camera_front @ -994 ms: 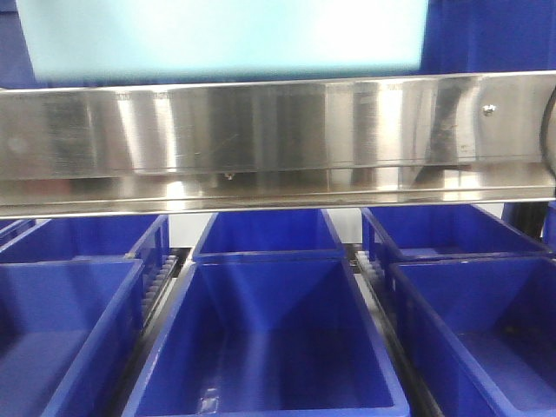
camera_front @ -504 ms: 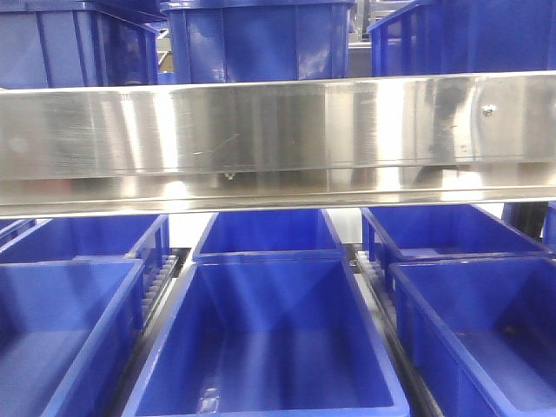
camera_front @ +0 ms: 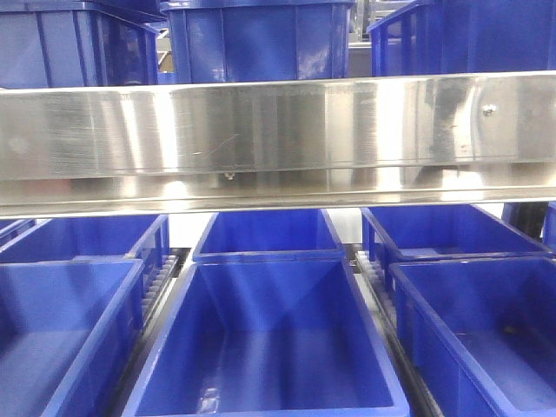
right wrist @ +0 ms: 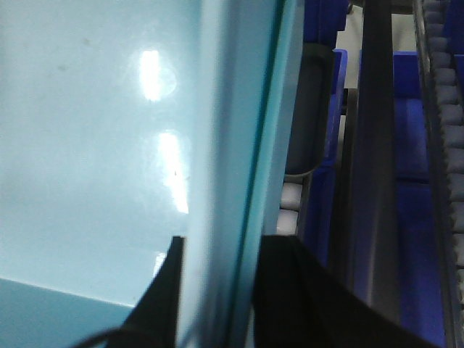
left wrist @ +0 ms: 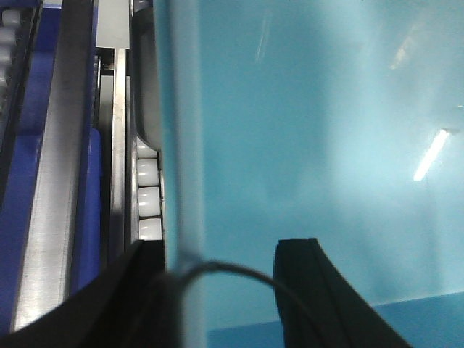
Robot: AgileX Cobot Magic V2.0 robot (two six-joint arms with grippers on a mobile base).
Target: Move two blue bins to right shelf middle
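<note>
Where a pale bin wall filled the top of the front view a second ago, three dark blue bins (camera_front: 256, 39) now show on the level above the steel shelf beam (camera_front: 278, 139), with open blue bins (camera_front: 269, 339) in rows below it. From the left wrist, the left gripper (left wrist: 221, 250) straddles one wall of the pale blue bin (left wrist: 326, 145) beside white rollers (left wrist: 148, 196), though I cannot tell whether it pinches. The right gripper (right wrist: 221, 246) is clamped on a wall of that bin, next to a roller rail (right wrist: 442, 109).
</note>
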